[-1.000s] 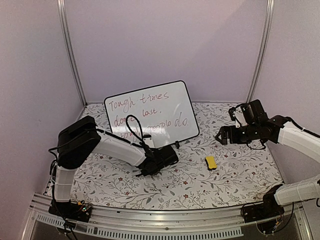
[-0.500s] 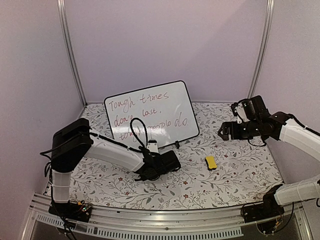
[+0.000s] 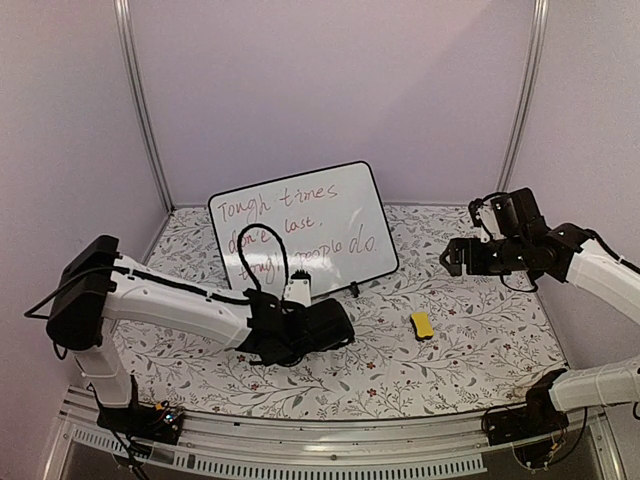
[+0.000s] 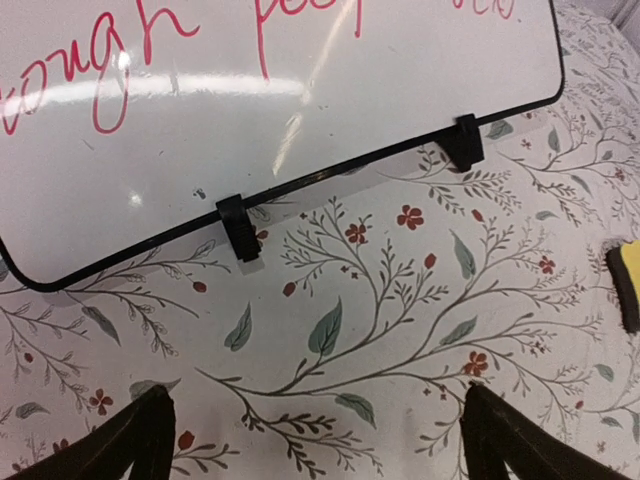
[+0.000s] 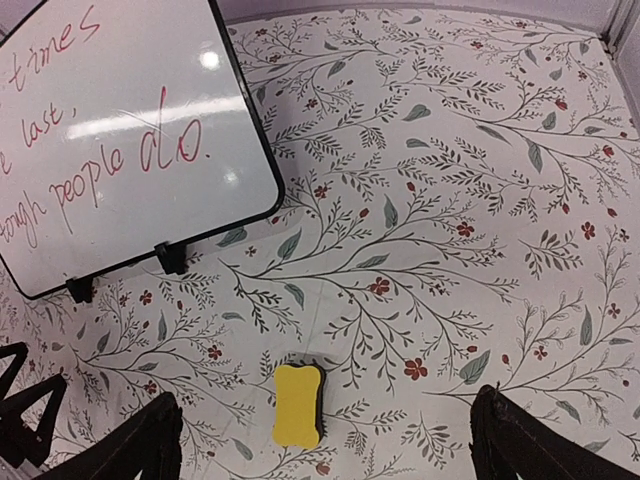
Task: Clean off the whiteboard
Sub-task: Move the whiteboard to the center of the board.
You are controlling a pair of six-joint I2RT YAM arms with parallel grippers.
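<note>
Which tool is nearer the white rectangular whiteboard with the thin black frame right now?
Left. The left tool sits low just in front of the whiteboard's bottom edge, jaws open. The right tool hangs raised well off to the board's right, also open.

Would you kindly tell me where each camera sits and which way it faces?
Top external: above and behind the bases, looking down at the whiteboard; both arms show.
Left wrist: low, facing the whiteboard's feet; open left pincer frames the bottom.
Right wrist: higher, looking down on the yellow eraser; open right pincer below.
Shared: all see whiteboard and eraser.
</note>
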